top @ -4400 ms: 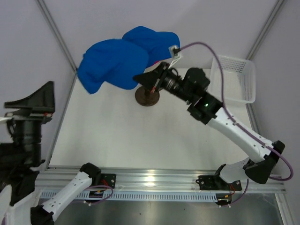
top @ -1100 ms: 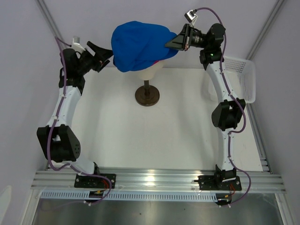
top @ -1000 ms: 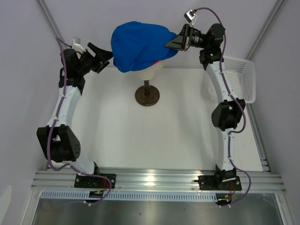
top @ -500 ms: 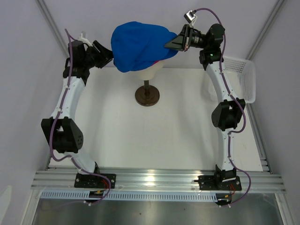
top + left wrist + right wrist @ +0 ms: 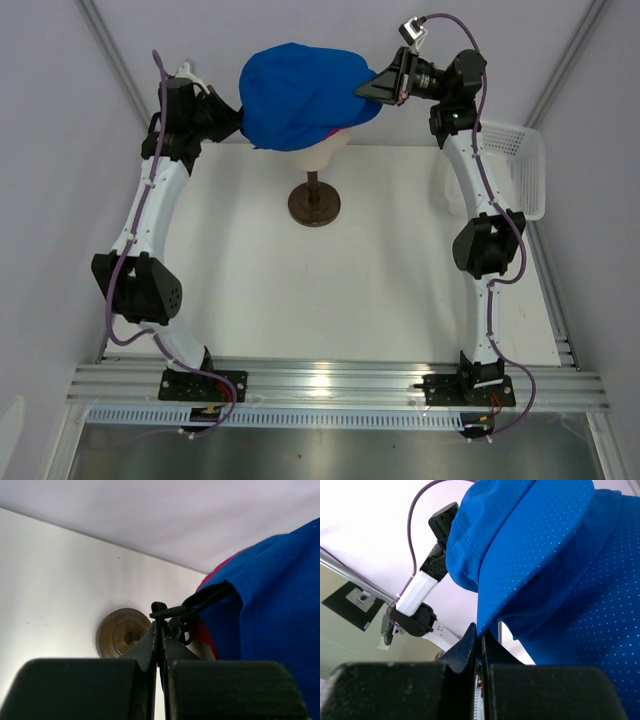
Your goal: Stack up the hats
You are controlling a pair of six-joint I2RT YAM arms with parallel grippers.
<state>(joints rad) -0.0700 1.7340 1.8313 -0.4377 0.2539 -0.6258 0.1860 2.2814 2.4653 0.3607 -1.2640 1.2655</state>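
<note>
The blue cap (image 5: 300, 95), seemingly soft and light, sits over the pink cap (image 5: 207, 640). Left jaws pinch its back strap (image 5: 207, 596); right jaws clamp its likely stiffer brim (image 5: 535, 555).

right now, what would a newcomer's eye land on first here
The royal blue cap on the cream mannequin head at the back, a sliver of pink cap showing beneath. Both arms reach up to it: the right gripper pinches its edge, the left gripper is shut at its black strap.
</note>
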